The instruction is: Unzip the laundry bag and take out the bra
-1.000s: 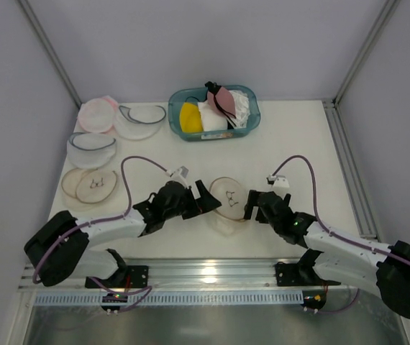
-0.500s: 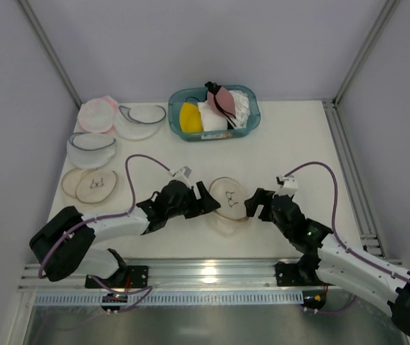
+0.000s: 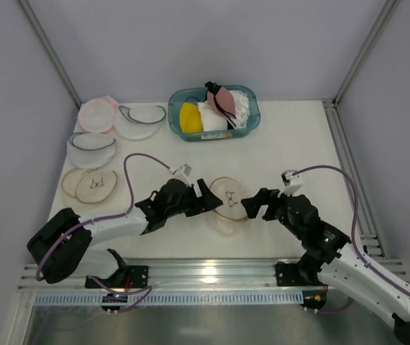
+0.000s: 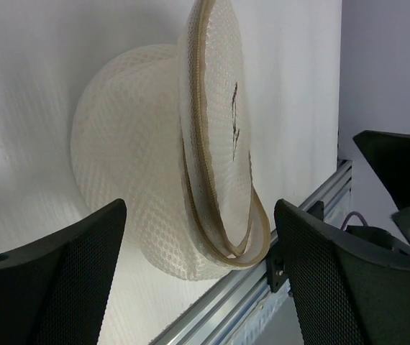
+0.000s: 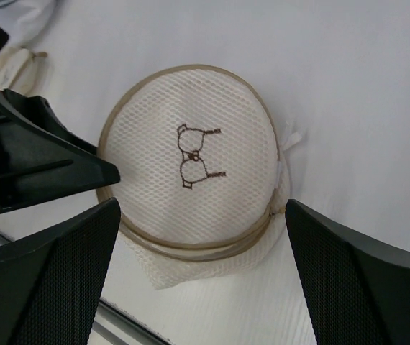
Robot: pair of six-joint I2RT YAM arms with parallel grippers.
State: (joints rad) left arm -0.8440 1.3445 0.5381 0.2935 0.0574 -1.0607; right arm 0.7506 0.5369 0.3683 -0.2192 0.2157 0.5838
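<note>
Top external shows left jaws and right jaws wide open, empty, flanking the laundry bag at nine and three o'clock. At twelve, the teal basket holds the bra.

I'm looking down at the white table, which is carrying everything here. The laundry bag is lying near its front edge, around the middle. A teal basket is sitting at the far edge. Down the left side, a pink mesh round, a blue-rimmed mesh round, a second blue-rimmed round and two overlapping tan-rimmed rounds are lying close together.
</note>
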